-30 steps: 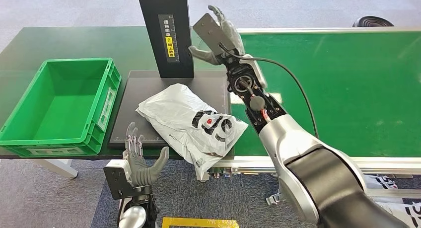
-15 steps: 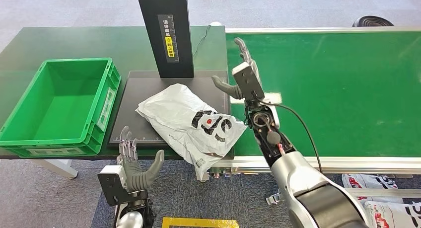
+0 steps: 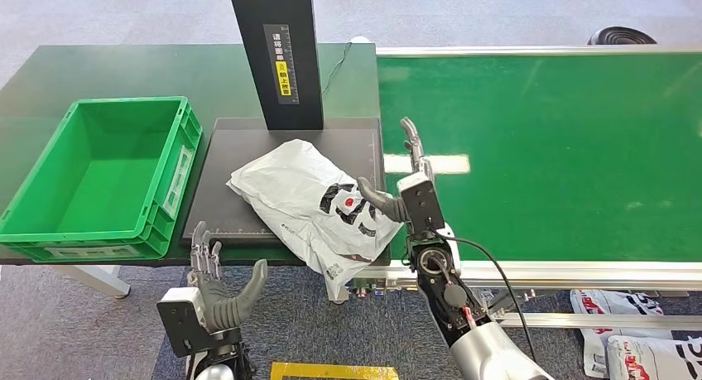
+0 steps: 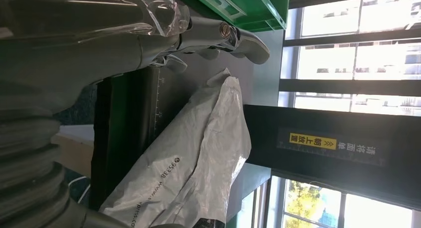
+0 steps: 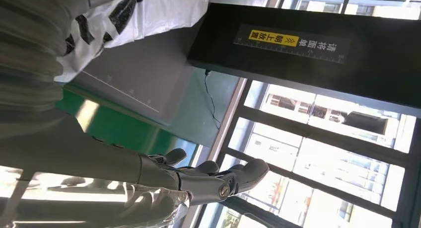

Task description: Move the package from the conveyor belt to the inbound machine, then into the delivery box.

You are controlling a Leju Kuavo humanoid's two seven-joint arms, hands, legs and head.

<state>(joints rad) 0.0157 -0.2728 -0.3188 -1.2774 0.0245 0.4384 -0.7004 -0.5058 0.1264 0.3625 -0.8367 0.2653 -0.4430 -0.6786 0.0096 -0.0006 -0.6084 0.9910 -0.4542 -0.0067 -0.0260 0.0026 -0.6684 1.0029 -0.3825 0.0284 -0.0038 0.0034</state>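
I note the right hand (image 3: 403, 199) has drawn back from the scanner post, spread and empty like the left hand (image 3: 217, 291); package (image 3: 319, 202) rests on inbound machine (image 3: 223, 161), delivery box (image 3: 98, 166) next.

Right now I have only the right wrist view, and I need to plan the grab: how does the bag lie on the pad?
Observer: The bag lies slantwise across the pad, and its near corner hangs over the pad's front edge.
Operator: Where is my right hand relative to it?
Observer: The right hand is at the bag's right edge, fingers apart and holding nothing. I cannot tell whether the thumb touches the bag.
Operator: And the box?
Observer: The green box stands just left of the pad, open side up.
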